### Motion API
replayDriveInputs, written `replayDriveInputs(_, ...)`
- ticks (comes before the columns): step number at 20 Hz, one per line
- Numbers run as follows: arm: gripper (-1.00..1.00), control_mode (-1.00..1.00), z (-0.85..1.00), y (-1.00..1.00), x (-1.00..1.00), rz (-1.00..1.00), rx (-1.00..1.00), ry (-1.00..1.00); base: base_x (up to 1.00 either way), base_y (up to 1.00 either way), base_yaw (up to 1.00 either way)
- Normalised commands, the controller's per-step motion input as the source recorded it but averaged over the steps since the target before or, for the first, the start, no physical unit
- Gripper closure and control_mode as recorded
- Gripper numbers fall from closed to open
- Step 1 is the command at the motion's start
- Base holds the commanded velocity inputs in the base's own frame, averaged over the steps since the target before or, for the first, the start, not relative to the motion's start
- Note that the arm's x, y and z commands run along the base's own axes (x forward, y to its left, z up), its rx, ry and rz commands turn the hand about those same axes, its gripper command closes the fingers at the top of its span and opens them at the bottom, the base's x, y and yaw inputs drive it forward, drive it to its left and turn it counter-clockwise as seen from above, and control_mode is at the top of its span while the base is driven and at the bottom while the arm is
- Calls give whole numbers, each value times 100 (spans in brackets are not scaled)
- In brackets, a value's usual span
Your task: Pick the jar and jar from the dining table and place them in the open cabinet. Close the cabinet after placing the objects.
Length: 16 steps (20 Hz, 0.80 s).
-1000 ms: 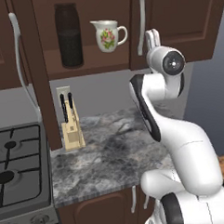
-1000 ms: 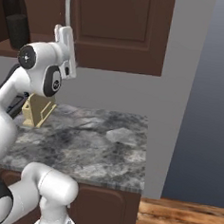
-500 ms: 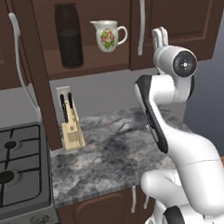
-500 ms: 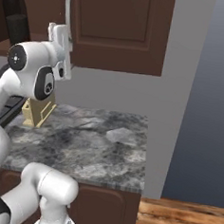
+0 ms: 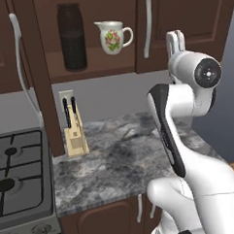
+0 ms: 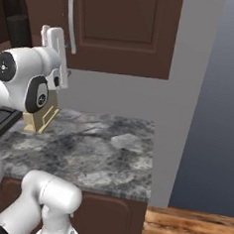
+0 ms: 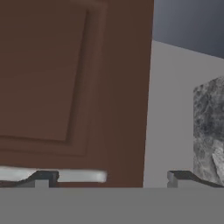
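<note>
A tall dark jar (image 5: 71, 36) stands upright on the shelf of the open cabinet (image 5: 94, 66), and its edge shows at the far left of the right base view (image 6: 17, 25). My gripper (image 5: 174, 40) points forward in front of the closed right cabinet door (image 5: 182, 18), to the right of the open compartment and apart from the jar. Its jaws are open with nothing between them (image 6: 55, 38). In the hand view the gripper (image 7: 109, 178) faces the door panel (image 7: 48, 83), with the silver handle (image 7: 65, 175) low by the left fingertip. The dining table is out of view.
A white floral jug (image 5: 114, 37) sits on the shelf beside the jar. The left cabinet door (image 5: 39, 84) hangs open over the counter. A knife block (image 5: 75, 128) stands on the marbled counter (image 5: 121, 157), with a stove (image 5: 18, 182) at left and a grey wall (image 6: 205, 96) at right.
The hand has drawn back from the cabinet toward the base, shifting right in the left base view. The jaws stay open. The jar and jug have not moved.
</note>
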Motion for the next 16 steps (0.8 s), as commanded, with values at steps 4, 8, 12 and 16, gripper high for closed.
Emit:
replayDriveInputs(4, -100, -100, 2, 2, -50, 4, 0, 0, 0, 0, 0)
replayDriveInputs(8, -100, -100, 1, 5, -51, 6, 0, 0, 0, 0, 0)
replayDriveInputs(12, -100, -100, 0, 11, -48, 15, 0, 3, 0, 0, 0)
replayDriveInputs(16, -100, -100, 0, 14, -45, 26, 0, 7, 0, 0, 0)
